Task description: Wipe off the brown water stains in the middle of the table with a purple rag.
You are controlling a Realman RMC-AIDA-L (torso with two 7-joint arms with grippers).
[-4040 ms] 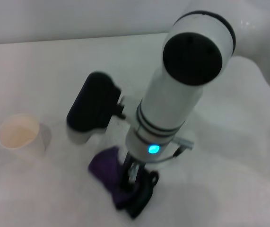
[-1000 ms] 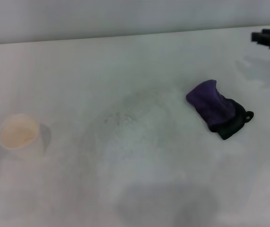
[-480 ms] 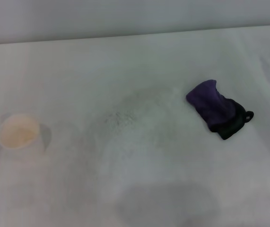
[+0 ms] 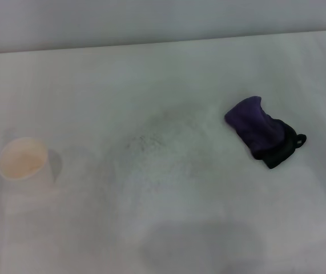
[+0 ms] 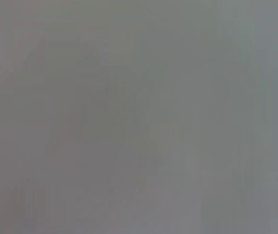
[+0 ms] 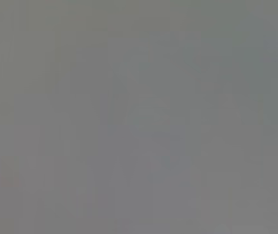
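Note:
The purple rag lies bunched on the white table at the right of the head view, its black edge part and small loop toward the front right. No tan puddle shows; only faint grey smudges mark the middle of the table. Neither gripper is in the head view. Both wrist views show only plain grey, with no fingers and no objects.
A white paper cup stands upright at the left of the table. The table's back edge runs across the top of the head view.
The right arm, over the rag 4 s ago, left the rag at the right and withdrew; its gripper tip at the upper right edge has gone from view.

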